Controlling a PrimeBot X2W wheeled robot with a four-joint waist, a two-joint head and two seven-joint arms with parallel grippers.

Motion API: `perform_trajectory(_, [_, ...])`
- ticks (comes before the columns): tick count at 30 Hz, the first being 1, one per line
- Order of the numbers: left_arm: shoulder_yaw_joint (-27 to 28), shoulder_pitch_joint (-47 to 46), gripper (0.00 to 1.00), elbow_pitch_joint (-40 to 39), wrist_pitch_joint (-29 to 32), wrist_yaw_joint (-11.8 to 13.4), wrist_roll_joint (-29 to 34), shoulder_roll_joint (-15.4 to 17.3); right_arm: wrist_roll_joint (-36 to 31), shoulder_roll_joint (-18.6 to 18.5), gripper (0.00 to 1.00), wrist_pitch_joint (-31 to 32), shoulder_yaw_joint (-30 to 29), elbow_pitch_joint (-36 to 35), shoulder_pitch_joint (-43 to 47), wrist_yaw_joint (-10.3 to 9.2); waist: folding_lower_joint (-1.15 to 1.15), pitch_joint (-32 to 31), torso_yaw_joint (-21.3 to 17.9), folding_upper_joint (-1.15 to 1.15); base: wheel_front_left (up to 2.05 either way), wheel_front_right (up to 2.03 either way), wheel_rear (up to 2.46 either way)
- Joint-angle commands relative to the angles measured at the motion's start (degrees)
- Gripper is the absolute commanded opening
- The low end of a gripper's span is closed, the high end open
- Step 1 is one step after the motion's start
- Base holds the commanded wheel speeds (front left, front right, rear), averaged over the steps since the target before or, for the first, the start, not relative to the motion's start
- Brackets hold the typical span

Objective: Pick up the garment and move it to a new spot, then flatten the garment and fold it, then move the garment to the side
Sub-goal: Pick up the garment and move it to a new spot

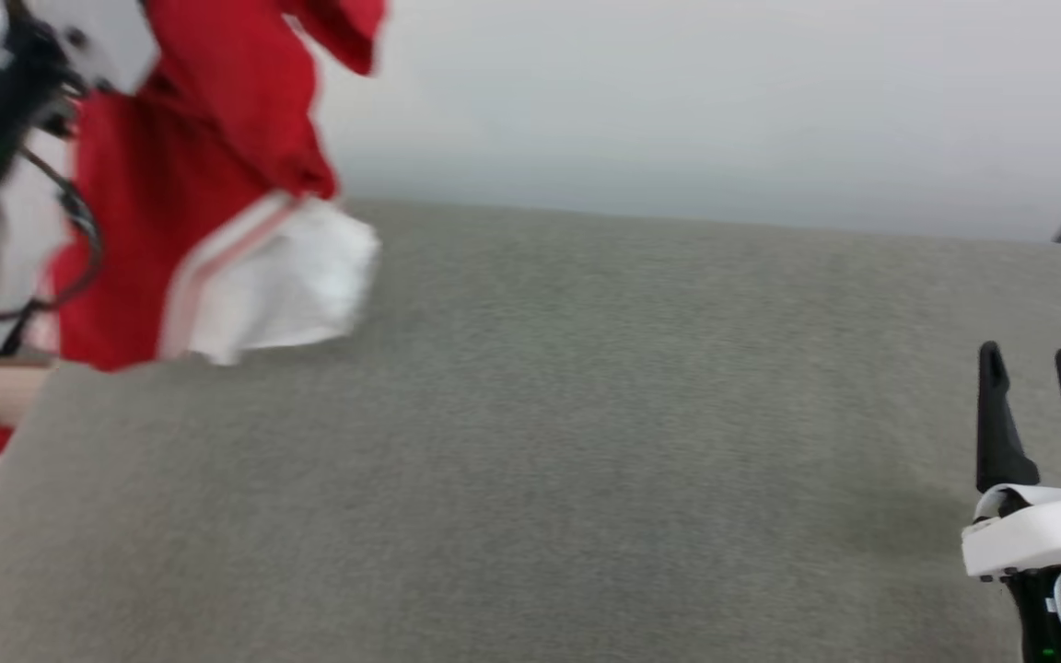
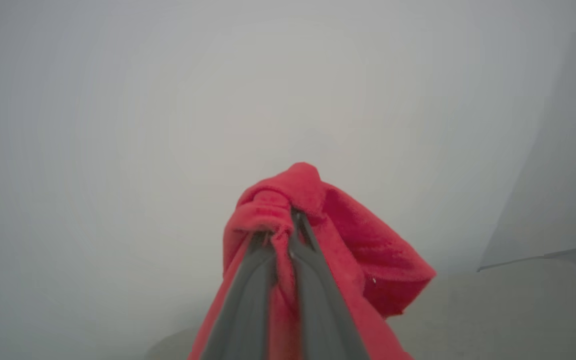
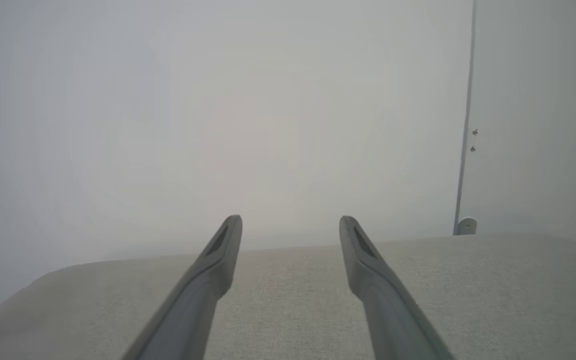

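The garment [image 1: 208, 184], red with a white sleeve, hangs bunched in the air at the left side of the grey surface [image 1: 530, 442], its fabric pinched in the tightly closed left claw [image 2: 288, 220], while the right claw [image 1: 1031, 361] hovers wide open and empty at the near right.

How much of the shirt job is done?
Only the start. Done: the shirt is picked up, its red cloth pinched in the shut left end effector, hanging in the air at the grey table's left side. In hand: it is held up, not yet set down. Left: laying it down, flattening, folding, moving it aside. The right end effector is open and empty.
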Motion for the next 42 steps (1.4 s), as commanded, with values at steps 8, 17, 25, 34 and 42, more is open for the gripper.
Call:
perform_trajectory(8, [-2.8,5.4,0.00,-13.1,3.9,4.1,-1.5,-3.3,-2.2,0.1,1.00,-0.4,-4.7,-0.1,0.9,0.03,0.00,1.0,-9.9,0.00,0.00,0.00,0.00])
perform_trajectory(17, [-9.8,12.7,0.00,-17.5,4.8,5.3,-0.8,-7.7,-1.7,0.2,1.00,-1.6,-7.1,2.0,1.7,0.03,0.00,4.0,-15.6,0.00,0.00,0.00,0.00])
perform_trajectory(25, [-16.1,22.2,0.00,-14.6,5.9,5.0,-1.6,-9.0,-1.1,0.2,1.00,-3.9,-5.9,6.0,1.9,0.03,0.00,5.7,-17.9,0.00,0.00,0.00,0.00])
perform_trajectory(34, [-19.7,28.8,0.00,-3.2,3.7,3.2,-2.1,-10.0,-1.0,0.2,1.00,-6.0,-4.5,9.6,0.4,0.03,0.00,6.9,-18.6,0.00,0.00,0.00,0.00])
perform_trajectory(42, [-21.4,30.3,0.00,7.6,1.4,1.5,-2.7,-12.9,-1.1,0.2,1.00,-6.7,-3.4,11.1,-1.1,0.03,0.00,7.6,-18.5,0.00,0.00,0.00,0.00])
